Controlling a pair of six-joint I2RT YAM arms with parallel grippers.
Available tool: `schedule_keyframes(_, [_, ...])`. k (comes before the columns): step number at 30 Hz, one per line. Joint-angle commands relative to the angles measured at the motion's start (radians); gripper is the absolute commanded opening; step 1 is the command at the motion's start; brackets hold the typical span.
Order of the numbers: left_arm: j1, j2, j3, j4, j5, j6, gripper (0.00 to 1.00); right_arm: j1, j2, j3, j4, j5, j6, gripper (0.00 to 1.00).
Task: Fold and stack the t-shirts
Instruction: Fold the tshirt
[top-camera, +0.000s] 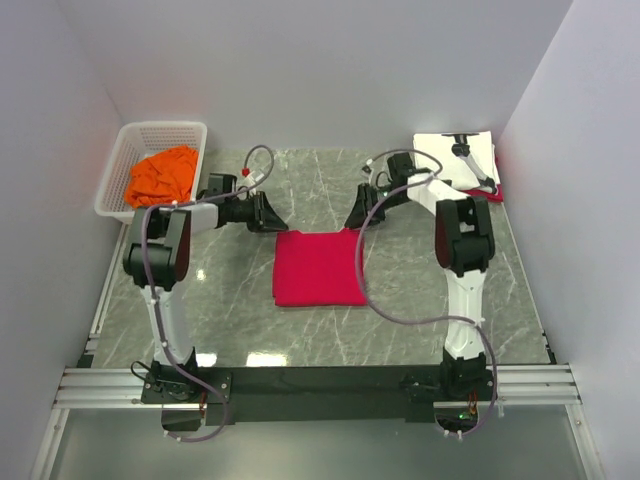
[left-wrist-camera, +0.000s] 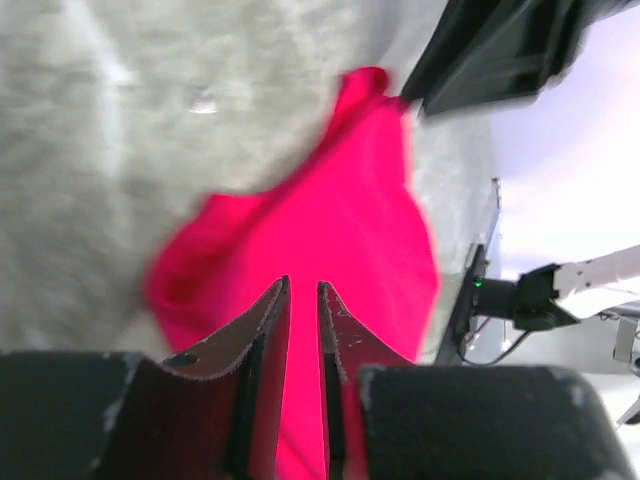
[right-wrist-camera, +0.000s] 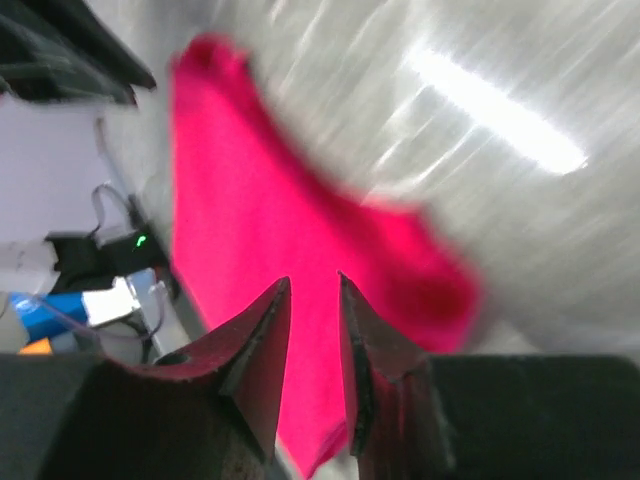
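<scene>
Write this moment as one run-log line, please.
step: folding red t-shirt | left gripper, right gripper: at its far corners, jaws narrow, grip unclear | orange t-shirt: in basket

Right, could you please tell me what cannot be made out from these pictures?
- Left gripper and right gripper: whether either actually pinches the red t-shirt. Both wrist views are blurred, and in the top view the grippers cover the shirt's rear corners.
- White t-shirt: its dark marks are too small to read in the top view.
- Orange t-shirt: crumpled, its lower folds buried inside the basket, top view.
</scene>
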Motion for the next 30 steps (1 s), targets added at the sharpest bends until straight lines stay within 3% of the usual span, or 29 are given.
schedule_keyframes(1, [-0.009, -0.187, -0.075, 0.142, 0.043, -0.077, 0.23, 0.021, -0.230, -0.219, 0.131, -0.113, 0.031, 0.34])
schedule_keyframes(4, [-0.052, -0.256, -0.187, 0.208, 0.050, -0.177, 0.22, 0.068, -0.324, -0.374, 0.255, -0.175, 0.129, 0.37])
schedule_keyframes(7, [-0.102, -0.249, -0.273, 0.300, 0.040, -0.261, 0.21, 0.113, -0.319, -0.450, 0.345, -0.178, 0.207, 0.38])
schedule_keyframes(13, [-0.090, -0.079, -0.291, 0.342, -0.024, -0.312, 0.19, 0.096, -0.126, -0.393, 0.284, -0.138, 0.168, 0.38])
schedule_keyframes(19, [-0.046, 0.026, -0.159, 0.247, -0.024, -0.223, 0.18, 0.040, -0.052, -0.275, 0.196, -0.051, 0.091, 0.36])
schedule_keyframes(23, [-0.038, -0.127, -0.136, 0.105, 0.032, -0.116, 0.19, 0.046, -0.240, -0.335, 0.167, -0.116, 0.065, 0.35])
schedule_keyframes(26, [-0.047, -0.276, -0.251, 0.140, 0.077, -0.154, 0.21, 0.079, -0.404, -0.491, 0.233, -0.164, 0.088, 0.36])
schedule_keyframes(30, [-0.116, -0.330, -0.386, 0.220, 0.079, -0.225, 0.20, 0.156, -0.450, -0.623, 0.317, -0.178, 0.112, 0.39])
